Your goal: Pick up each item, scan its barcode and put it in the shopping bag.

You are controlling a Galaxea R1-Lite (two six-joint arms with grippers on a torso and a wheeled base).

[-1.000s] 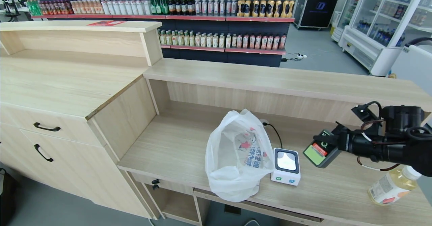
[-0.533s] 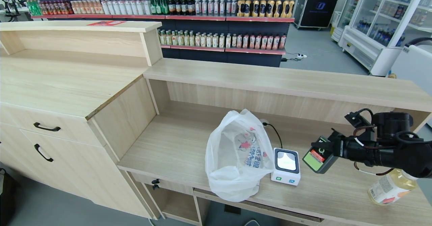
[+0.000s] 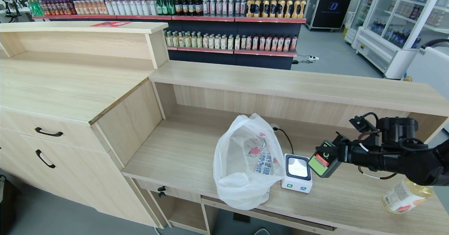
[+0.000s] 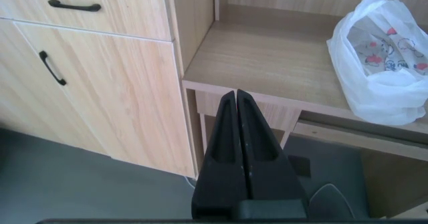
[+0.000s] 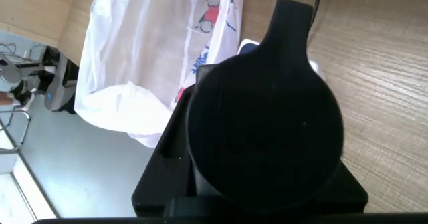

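Just to the right of the white square barcode scanner with a glass window (image 3: 297, 173), the right end effector (image 3: 334, 153) was seen clamped on a small flat pack with a green face and a red strip (image 3: 321, 163). The pack was held raised off the pale wood-grain counter (image 3: 182, 150), tilted, with its green face turned up and away from the scanner. Which side carried the barcode could not be told.

On the scanner's other side, touching it, a translucent white plastic shopping bag with red and blue print (image 3: 247, 161) stood slumped, with its mouth partly open. A clear plastic bottle of yellowish drink (image 3: 407, 194) was seen near the counter's front edge, partly hidden under the right arm.

The left end effector (image 4: 237, 137) hung off the counter's left front by the drawers, its fingers pressed together on nothing.

A failed read was judged the likeliest fault if the barcode were not turned toward the window. The scanner could be nudged against the bag if the pack were brought in too low. At the drop, the pack could be caught on the bag's limp rim and spilled onto the counter. The bottle could be knocked off by the arm.
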